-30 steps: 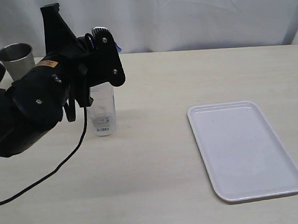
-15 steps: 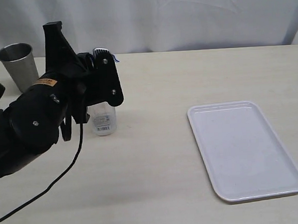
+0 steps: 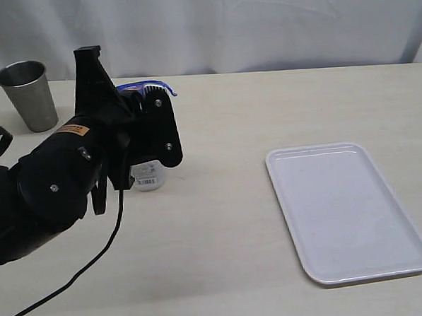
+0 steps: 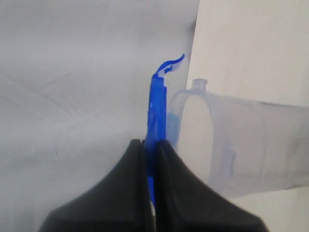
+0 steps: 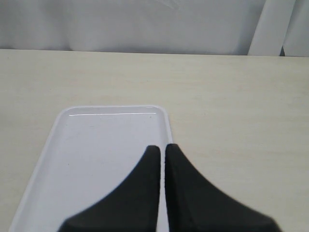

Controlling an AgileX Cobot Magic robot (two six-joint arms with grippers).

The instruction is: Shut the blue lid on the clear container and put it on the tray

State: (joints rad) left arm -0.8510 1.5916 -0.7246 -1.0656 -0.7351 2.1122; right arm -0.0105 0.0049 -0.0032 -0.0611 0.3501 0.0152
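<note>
My left gripper point(image 4: 150, 144) is shut on the blue lid point(image 4: 157, 104), which shows edge-on in the left wrist view with one flap curling out at its far end. The lid sits right beside the open rim of the clear container point(image 4: 231, 145). In the exterior view the blue lid point(image 3: 142, 84) lies about level over the top of the clear container point(image 3: 148, 177), whose upper part is hidden behind the black arm. The white tray point(image 3: 345, 211) lies empty to the right. My right gripper point(image 5: 161, 147) is shut on nothing above the tray's point(image 5: 91, 145) edge.
A steel cup point(image 3: 27, 93) stands at the back left of the table. A black cable point(image 3: 96, 259) trails from the left arm across the front left. A white curtain closes off the back.
The left arm has shifted a little right and lower, and the blue lid, only a sliver earlier, now shows flat over the container's top. The right gripper's state is unchanged.
</note>
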